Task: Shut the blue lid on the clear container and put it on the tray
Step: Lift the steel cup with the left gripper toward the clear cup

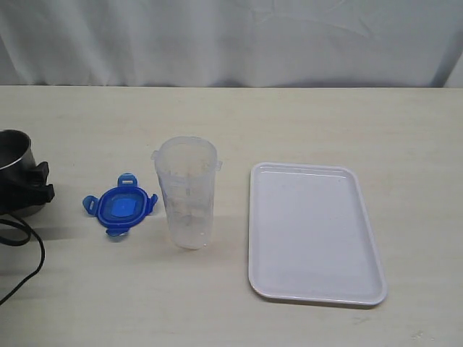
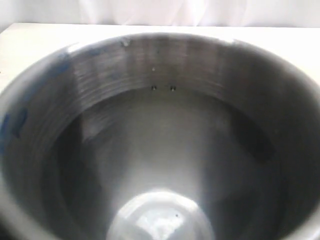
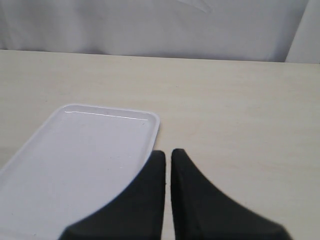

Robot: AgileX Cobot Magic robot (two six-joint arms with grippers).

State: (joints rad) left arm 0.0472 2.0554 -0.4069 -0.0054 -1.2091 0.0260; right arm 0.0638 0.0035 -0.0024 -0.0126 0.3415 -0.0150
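Observation:
The blue lid (image 1: 119, 206) lies flat on the table, just left of the clear container (image 1: 187, 191), which stands upright and uncovered. To the right of the container lies the white tray (image 1: 311, 231), with nothing on it. In the right wrist view my right gripper (image 3: 168, 152) is shut with nothing between its fingers, hovering by the tray's (image 3: 75, 150) edge. It is outside the exterior view. Black parts of my left gripper (image 1: 40, 182) show at the far left against a steel cup (image 1: 13, 155); its jaws are hidden.
The steel cup's inside (image 2: 160, 125) fills most of the left wrist view. A black cable (image 1: 29, 253) loops on the table at the front left. A white curtain hangs behind the table's far edge.

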